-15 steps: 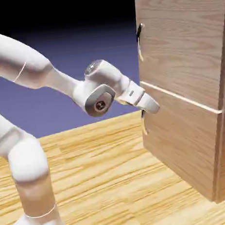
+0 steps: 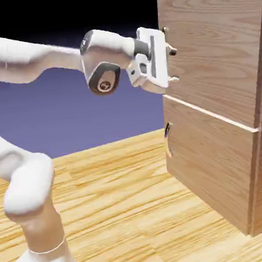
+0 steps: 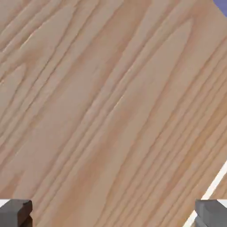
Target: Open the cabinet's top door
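You've got the white arm sweeping in from the left, elbow low, forearm running level across the dark backdrop. Follow it right and your claw is up at the left edge of the cabinet, pointing straight at the wood. Its fingers are spread, one above the other in the exterior view, both tips just at the face of the top door. The door's handle sits right at that left edge, behind the claw body, so you can't see whether the fingers bracket it or stand beside it.

The hand view gives you wood grain nearly wall to wall: the top door fills it, very close. The two grey fingertips sit far apart in the bottom corners with nothing between them but panel. A pale seam line crosses the lower right corner, and a sliver of blue backdrop shows at the top right.

Move right and down: the pale seam divides the top door from the lower door, whose own small handle hangs at its left edge, well below your claw. The top door looks flush and shut. Left of the cabinet, the desk lies open beneath the arm, and there's free air between arm and desk.
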Controlling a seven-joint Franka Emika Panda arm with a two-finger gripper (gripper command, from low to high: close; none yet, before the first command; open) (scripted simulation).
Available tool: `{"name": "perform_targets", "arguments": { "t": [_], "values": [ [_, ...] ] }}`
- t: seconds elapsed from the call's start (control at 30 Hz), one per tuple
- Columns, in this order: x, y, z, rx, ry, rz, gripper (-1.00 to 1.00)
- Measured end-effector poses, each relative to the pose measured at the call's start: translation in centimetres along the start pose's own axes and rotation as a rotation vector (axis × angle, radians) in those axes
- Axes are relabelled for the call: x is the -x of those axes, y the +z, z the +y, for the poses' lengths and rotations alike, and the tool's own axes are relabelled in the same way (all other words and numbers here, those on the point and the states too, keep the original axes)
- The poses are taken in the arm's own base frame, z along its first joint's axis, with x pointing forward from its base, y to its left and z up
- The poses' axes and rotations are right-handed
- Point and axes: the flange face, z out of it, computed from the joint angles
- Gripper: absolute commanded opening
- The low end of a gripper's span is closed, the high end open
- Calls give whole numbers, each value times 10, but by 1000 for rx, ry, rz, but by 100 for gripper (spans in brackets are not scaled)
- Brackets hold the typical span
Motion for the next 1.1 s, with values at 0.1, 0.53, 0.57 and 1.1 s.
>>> {"name": "perform_targets", "arguments": {
  "t": [0.1, 0.53, 0.57, 1.1],
  "values": [
    [21, -10, -11, -63, 195, -24, 0],
    [119, -24, -2, -184, 1019, -215, 0],
    [126, -22, 2, -182, 1082, -231, 0],
    [204, 41, 111, -37, 1995, -342, 0]
  ]
}}
